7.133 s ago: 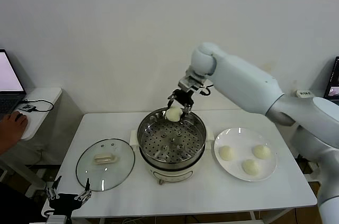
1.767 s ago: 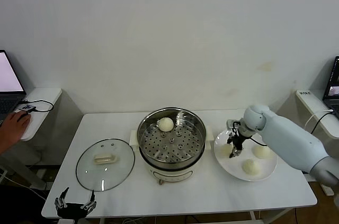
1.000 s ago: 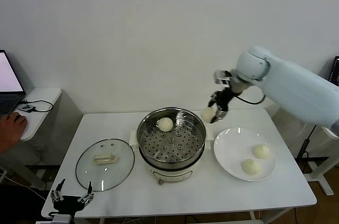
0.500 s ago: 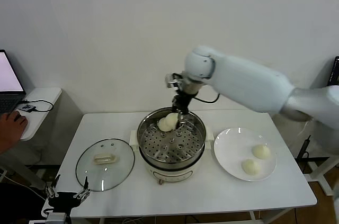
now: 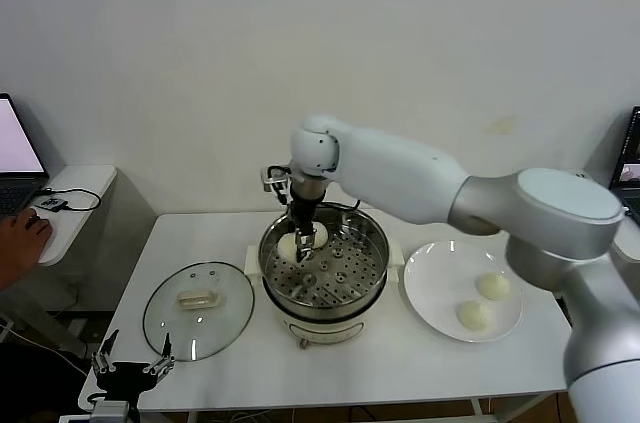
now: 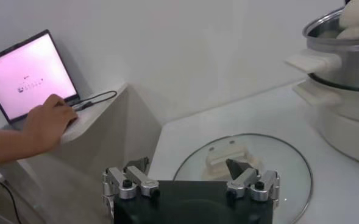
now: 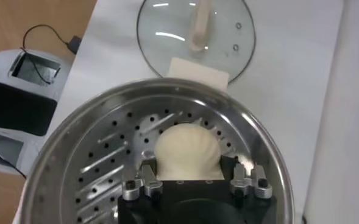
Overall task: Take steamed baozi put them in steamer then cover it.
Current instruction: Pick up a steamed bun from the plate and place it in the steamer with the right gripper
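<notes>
The steamer point(image 5: 325, 268) stands mid-table; one baozi point(image 5: 320, 235) lies on its perforated tray. My right gripper point(image 5: 301, 246) reaches into the pot's left side, shut on a second baozi point(image 5: 287, 247). In the right wrist view that baozi point(image 7: 185, 149) sits between the fingers of the right gripper point(image 7: 188, 173), just over the tray point(image 7: 106, 164). Two more baozi point(image 5: 492, 286) point(image 5: 470, 315) lie on the white plate point(image 5: 432, 283). The glass cover point(image 5: 198, 308) lies flat left of the steamer. My left gripper point(image 5: 130, 375) is open and empty, low off the table's front left corner.
A side table point(image 5: 70, 193) with a laptop point(image 6: 30, 73) and a person's hand point(image 6: 45, 122) stands at the far left. The left wrist view shows the cover point(image 6: 252, 164) just ahead and the steamer point(image 6: 344, 67) beyond it. The wall is close behind the table.
My right gripper has carried the baozi from the steamer's far rim to its left side and lowered it toward the tray. The left arm has hardly moved.
</notes>
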